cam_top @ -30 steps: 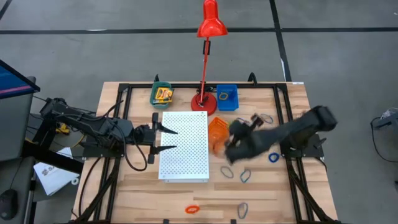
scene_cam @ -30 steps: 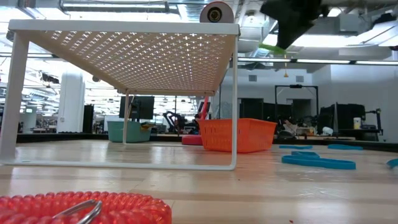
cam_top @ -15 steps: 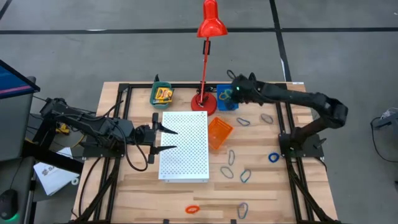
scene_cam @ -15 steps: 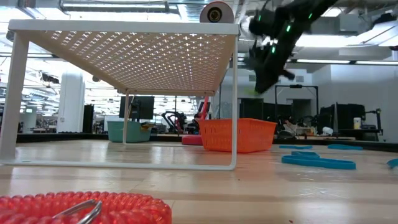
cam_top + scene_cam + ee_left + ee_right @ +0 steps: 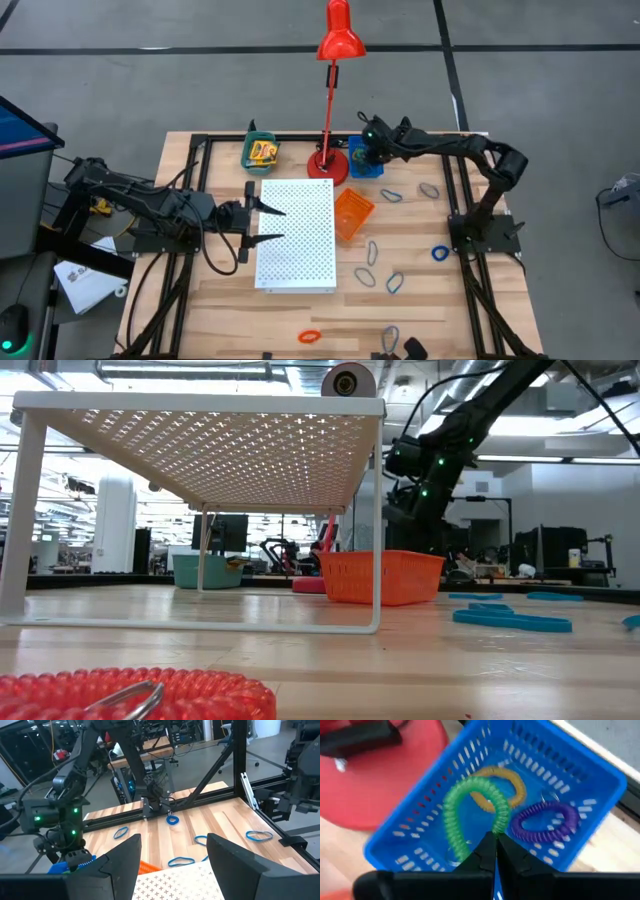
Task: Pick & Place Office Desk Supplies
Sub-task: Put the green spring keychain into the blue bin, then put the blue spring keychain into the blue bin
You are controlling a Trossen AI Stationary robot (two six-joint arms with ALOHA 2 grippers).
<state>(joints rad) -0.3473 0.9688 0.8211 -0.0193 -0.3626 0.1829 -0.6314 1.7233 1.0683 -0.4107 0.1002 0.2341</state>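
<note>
From above I see my right gripper over the blue bin at the table's far edge beside the lamp, while my left gripper waits, jaws open, at the white board's left edge; loose loops lie on the right half of the table. My right wrist view shows the jaws closed, pinching a green loop that hangs into the bin above an orange loop and a purple loop.
</note>
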